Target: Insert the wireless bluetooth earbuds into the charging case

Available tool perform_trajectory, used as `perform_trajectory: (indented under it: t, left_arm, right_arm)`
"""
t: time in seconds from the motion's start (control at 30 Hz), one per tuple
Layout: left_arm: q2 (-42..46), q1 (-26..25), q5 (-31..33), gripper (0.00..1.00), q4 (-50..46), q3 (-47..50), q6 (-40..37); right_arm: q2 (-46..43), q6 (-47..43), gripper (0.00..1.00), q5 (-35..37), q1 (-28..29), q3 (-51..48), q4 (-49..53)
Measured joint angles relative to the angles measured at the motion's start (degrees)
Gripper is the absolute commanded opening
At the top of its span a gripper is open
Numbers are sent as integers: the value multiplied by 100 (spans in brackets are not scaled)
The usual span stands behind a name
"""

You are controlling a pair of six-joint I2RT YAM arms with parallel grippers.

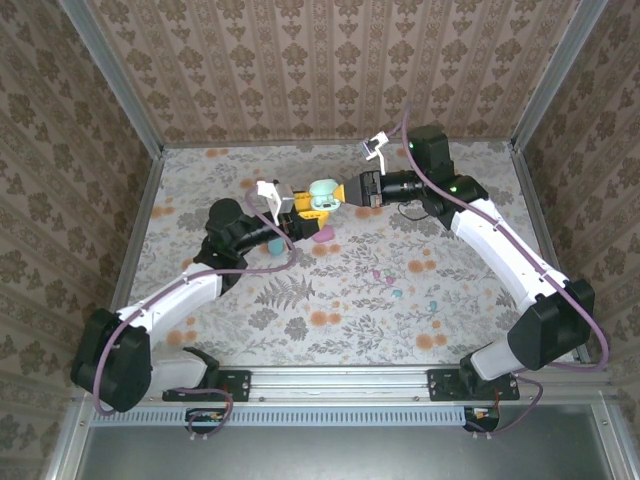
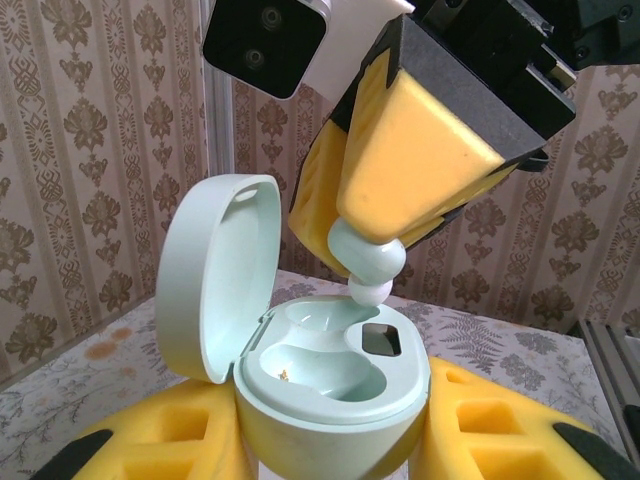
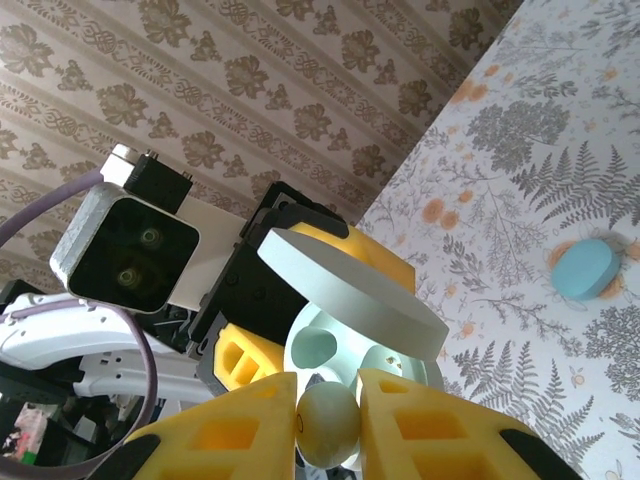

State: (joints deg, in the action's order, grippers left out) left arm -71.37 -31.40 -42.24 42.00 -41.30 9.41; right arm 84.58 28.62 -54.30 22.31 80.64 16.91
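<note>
My left gripper (image 2: 330, 440) is shut on a mint charging case (image 2: 335, 385), held upright between its yellow pads with the lid (image 2: 215, 270) swung open to the left. Both inner wells look empty. My right gripper (image 3: 328, 432) is shut on a mint earbud (image 3: 328, 425). In the left wrist view that earbud (image 2: 368, 262) hangs from the right gripper's yellow fingertips (image 2: 415, 160), its white tip just over the case's far well. From above, the two grippers meet at the case (image 1: 322, 193) near the table's back middle.
A pink case (image 1: 325, 233) and a light blue case (image 1: 273, 245) lie on the flowered table just in front of the grippers. The blue case also shows in the right wrist view (image 3: 585, 268). Tiny loose earbuds (image 1: 396, 294) lie mid-table. Wallpapered walls enclose three sides.
</note>
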Motion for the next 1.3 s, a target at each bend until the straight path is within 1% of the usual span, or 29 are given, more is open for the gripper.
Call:
perform_trajectory:
  t: [0.47,1.0,1.3]
  left_arm:
    - [-31,0,-2,31,0,-39,0]
    - [-52,0,0,31,4,-44,0]
    - [-94,0,2,31,48,-46,52]
  right_arm:
    - [0,7,21,146,15,22,-44]
    - [31,17,22,219,61,28,-83]
    - [35,-140,23,505,125,31,57]
